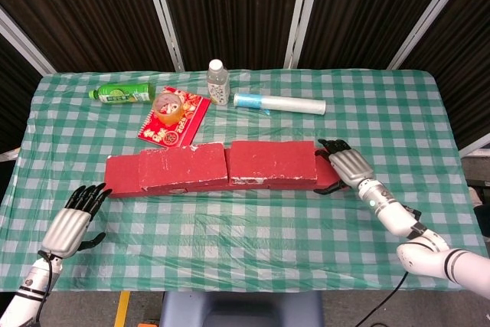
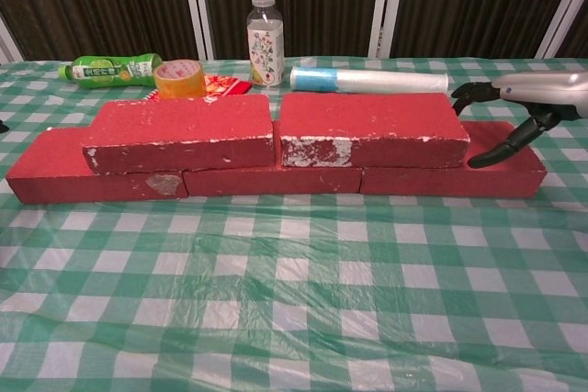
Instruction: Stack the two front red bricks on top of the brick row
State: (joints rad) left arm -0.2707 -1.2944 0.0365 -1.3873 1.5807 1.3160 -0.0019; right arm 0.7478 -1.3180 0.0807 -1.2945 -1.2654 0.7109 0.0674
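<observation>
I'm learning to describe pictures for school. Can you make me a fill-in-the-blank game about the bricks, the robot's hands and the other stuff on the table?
1. The bricks are the colour ____.
2. The hand reaching over the end of the brick row is the robot's ____ hand.
3. The roll of tape sits next to a ____ bottle lying on its side.
4. The clear bottle stands ____.

Missing words: red, right, green, upright
</observation>
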